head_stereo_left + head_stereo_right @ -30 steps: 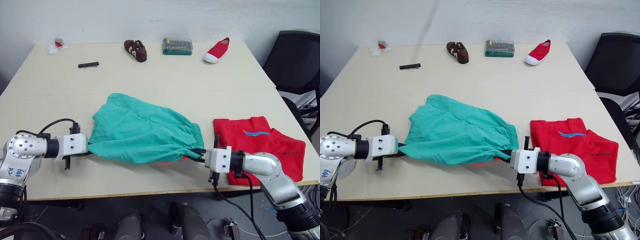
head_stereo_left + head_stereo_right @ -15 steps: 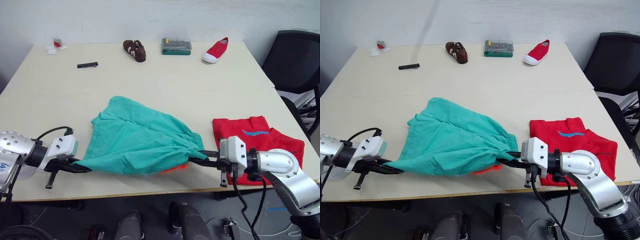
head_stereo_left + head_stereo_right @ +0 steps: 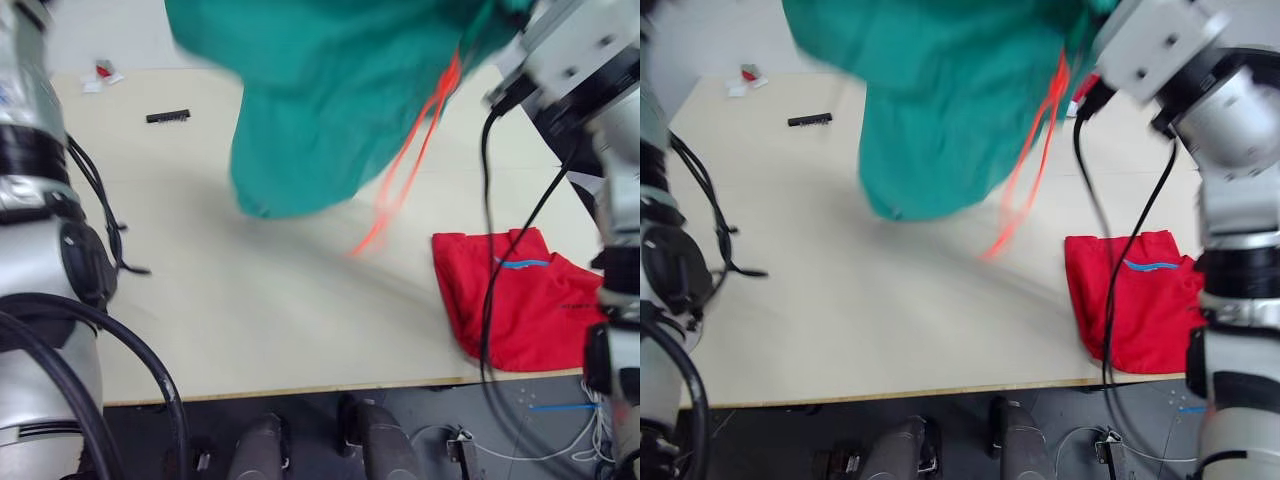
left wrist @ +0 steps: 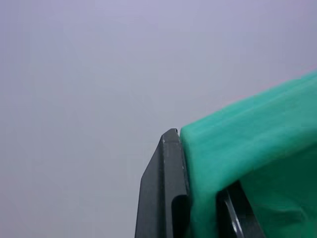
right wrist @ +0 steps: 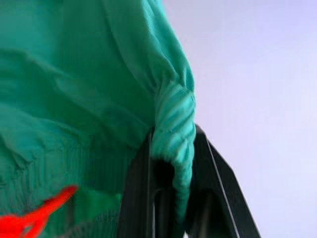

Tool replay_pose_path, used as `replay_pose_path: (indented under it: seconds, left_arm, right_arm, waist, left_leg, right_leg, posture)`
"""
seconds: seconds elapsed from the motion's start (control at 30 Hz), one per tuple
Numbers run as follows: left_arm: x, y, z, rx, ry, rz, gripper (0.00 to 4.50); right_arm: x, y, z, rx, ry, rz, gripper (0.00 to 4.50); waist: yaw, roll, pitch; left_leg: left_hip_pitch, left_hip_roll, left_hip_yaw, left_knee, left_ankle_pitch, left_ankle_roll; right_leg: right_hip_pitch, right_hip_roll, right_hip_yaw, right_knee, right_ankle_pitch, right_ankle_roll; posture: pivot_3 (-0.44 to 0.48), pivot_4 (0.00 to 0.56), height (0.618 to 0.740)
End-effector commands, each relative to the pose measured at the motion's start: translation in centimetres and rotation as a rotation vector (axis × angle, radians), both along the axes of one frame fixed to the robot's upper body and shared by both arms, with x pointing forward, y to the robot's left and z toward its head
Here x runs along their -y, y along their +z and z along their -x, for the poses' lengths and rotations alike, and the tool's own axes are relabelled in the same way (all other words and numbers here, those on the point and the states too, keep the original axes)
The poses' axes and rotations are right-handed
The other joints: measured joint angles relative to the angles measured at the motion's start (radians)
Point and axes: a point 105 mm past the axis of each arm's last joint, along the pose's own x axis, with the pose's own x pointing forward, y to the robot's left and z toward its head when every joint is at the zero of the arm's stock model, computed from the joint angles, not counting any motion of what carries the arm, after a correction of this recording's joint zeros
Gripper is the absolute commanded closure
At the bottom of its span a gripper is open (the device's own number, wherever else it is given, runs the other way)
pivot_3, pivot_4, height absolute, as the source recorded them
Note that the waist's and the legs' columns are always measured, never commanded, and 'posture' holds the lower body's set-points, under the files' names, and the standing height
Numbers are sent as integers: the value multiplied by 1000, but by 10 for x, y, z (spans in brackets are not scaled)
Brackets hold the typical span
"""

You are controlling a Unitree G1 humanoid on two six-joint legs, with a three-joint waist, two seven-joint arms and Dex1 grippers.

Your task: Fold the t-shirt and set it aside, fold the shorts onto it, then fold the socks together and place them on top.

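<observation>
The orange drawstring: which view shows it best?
The left eye view: the orange drawstring dangles at full length from the lifted shorts above the table. The right eye view shows much the same. The right wrist view catches a short end; the left wrist view shows green cloth.

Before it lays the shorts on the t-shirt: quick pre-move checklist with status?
1. Left gripper clamped on shorts: ok, fabric sits between its fingers.
2. Right gripper clamped on waistband: ok, gathered elastic pinched.
3. Shorts clear of table: ok, hanging in the air.
4. Shorts hanging flat: not ok, bunched and blurred.
5. Drawstring tucked: not ok, it dangles loose below the cloth.
6. T-shirt folded and set aside: ok, at the table's near right edge; neatness of the fold, cannot tell.
</observation>
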Motion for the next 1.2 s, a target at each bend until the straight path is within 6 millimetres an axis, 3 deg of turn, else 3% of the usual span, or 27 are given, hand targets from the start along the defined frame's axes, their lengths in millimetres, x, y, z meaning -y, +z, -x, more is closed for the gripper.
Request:
replay_pose_path:
  seconds: [0.03, 0.1, 0.17, 0.27, 0.3, 0.33, 0.4, 0.47, 0.67, 0.8, 0.9, 1.0, 1.1, 1.2]
  left_arm:
    - [-17, -1, 10, -71, -104, -6, 4452]
    - [-16, -15, 13, -165, -212, -71, 4452]
    - [-20, -57, 16, -337, -292, -208, 4452]
    - [-26, -105, 22, -503, -318, -306, 4452]
    - [-43, -161, 31, -728, -334, -344, 4452]
    - [-51, -199, 45, -900, -356, -367, 4452]
    - [-62, -249, 71, -1135, -353, -416, 4452]
    - [-72, -275, 91, -1270, -316, -475, 4452]
    - [-80, -303, 137, -1558, -377, -542, 4452]
    - [-68, -293, 165, -1725, -508, -525, 4452]
    - [-64, -280, 161, -1713, -543, -533, 4452]
    - [-64, -272, 138, -1597, -520, -566, 4452]
    - [-45, -257, 72, -1336, -482, -547, 4452]
    - [-15, -239, 12, -1157, -442, -566, 4452]
  right_arm:
    - [-2, -19, -4, -90, 38, 42, 4500]
    - [-10, -44, -7, -264, 128, 20, 4500]
    - [-23, -89, -5, -453, 196, 62, 4500]
    - [-33, -133, 4, -595, 236, 119, 4500]
    - [-39, -179, 9, -737, 270, 151, 4500]
    - [-44, -211, 18, -841, 299, 168, 4500]
    - [-46, -248, 35, -991, 344, 182, 4500]
    - [-41, -262, 43, -1093, 364, 171, 4500]
    - [-39, -287, 71, -1347, 475, 197, 4500]
    - [-35, -294, 94, -1577, 583, 172, 4500]
    - [-34, -292, 103, -1723, 655, 89, 4500]
    - [-30, -286, 95, -1740, 655, -36, 4500]
    - [-21, -279, 76, -1743, 636, -254, 4500]
    - [-12, -275, 61, -1748, 615, -442, 4500]
  waist:
    - [-6, 0, 0]
    - [-15, -1, 0]
    - [-22, 0, 1]
    - [-27, 1, 2]
    - [-27, 1, 2]
    - [-36, 2, 2]
    - [-42, 1, 3]
    - [-40, -2, 5]
    - [-4, -3, 2]
    - [7, -2, 1]
    - [10, -2, 1]
    - [15, 0, 0]
    - [31, 4, -2]
    - [61, -2, -6]
  left_leg:
    - [4, 0, 5, -2, -2, 0]
    - [8, 1, 9, -4, -6, 1]
    - [4, 2, 11, -1, -7, 1]
    - [6, 5, 7, 6, -7, 2]
    - [7, 6, 6, 7, -7, 2]
    - [7, 6, 6, 9, -6, 2]
    - [24, 10, 6, 5, -7, -1]
    - [27, 16, 4, 7, -10, -4]
    - [30, 18, 3, 7, -9, -7]
    - [30, 18, 3, 6, -10, -8]
    - [30, 19, 2, 6, -11, -10]
    - [30, 19, 2, 6, -12, -9]
    - [30, 18, 4, 6, -12, -8]
    - [28, 17, 8, 8, -6, -12]
  right_leg:
    - [3, 1, -7, -1, -2, -3]
    - [6, -1, -18, -3, -4, -5]
    - [5, -2, -18, -6, -5, -5]
    - [5, -3, -14, 0, -5, -4]
    - [5, -3, -12, 2, -4, -4]
    - [5, -2, -11, 4, -4, -5]
    - [18, -2, 0, 1, -5, -8]
    - [22, 1, 0, -2, -7, -11]
    - [22, 1, 1, -1, -8, -19]
    - [20, 1, 2, 2, -10, -23]
    - [20, 1, 0, 4, -11, -23]
    - [21, 2, -1, 1, -11, -25]
    - [22, 4, 0, 1, -12, -24]
    - [23, 13, -3, 1, -4, -25]
  posture:
    - [0, 150, 740]
    - [0, 150, 740]
    - [0, 150, 740]
    - [0, 150, 740]
    - [0, 150, 740]
    - [0, 150, 740]
    - [0, 150, 740]
    - [0, 150, 740]
    - [0, 150, 740]
    - [0, 150, 740]
    - [0, 150, 740]
    - [0, 150, 740]
    - [0, 150, 740]
    - [0, 150, 740]
